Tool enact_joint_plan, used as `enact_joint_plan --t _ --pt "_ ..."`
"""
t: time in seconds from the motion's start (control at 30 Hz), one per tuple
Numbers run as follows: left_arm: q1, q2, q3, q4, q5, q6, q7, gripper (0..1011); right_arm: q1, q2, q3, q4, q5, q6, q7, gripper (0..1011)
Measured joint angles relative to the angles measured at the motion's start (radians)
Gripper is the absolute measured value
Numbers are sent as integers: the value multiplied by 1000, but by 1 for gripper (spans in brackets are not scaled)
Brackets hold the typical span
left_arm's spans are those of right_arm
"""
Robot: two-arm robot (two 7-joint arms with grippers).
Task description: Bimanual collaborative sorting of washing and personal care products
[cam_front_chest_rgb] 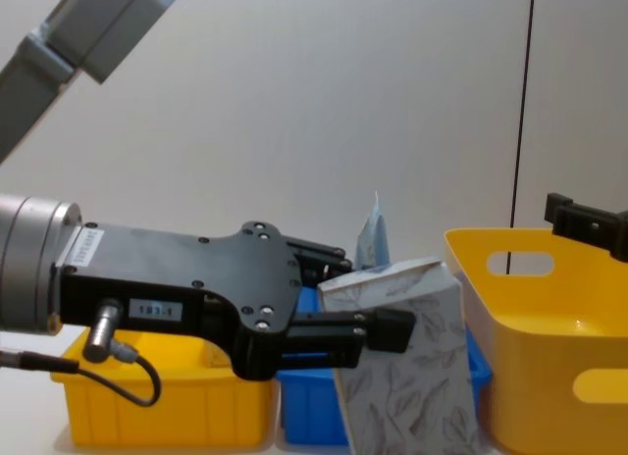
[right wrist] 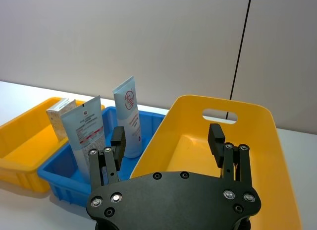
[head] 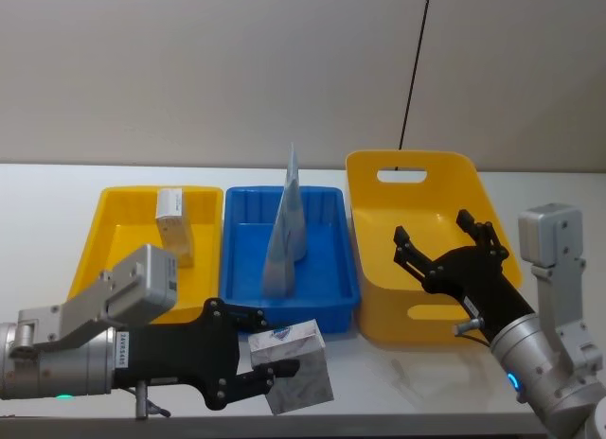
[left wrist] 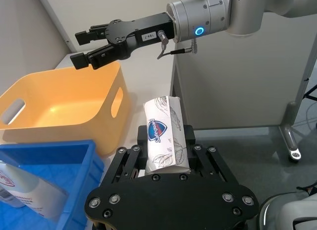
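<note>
I have the leaf-patterned box [head: 295, 368] clamped between the left gripper's [head: 275, 344] fingers, at the table's front edge just ahead of the blue bin [head: 289, 305]. I judge this the carry step: next I must lift it over a bin wall and release, or pass it across. My right gripper [head: 434, 233] hovers with fingers spread over the deep yellow bin [head: 379, 307], which looks empty. The blue bin holds a pale blue tube [head: 281, 254] and a white tube [right wrist: 128, 116], both upright. The low yellow bin [head: 114, 231] holds a tan carton [head: 173, 226].

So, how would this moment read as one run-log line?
left tool: shut on leaf-patterned box | right tool: open above tall yellow bin
</note>
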Motion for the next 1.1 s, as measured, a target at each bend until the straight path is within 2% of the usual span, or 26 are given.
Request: enact_joint_plan --t 0.73,0.9,1.1 --pt "-10 -9 11 8 4 0 5 365 -1 1 1 -2 1 0 6 1002" --pt "-10 -10 12 9 4 0 6 365 -4 11 5 -9 16 1 34 1002" --pt "-11 -10 12 9 4 0 6 365 -11 34 17 -22 53 4 95 1002"
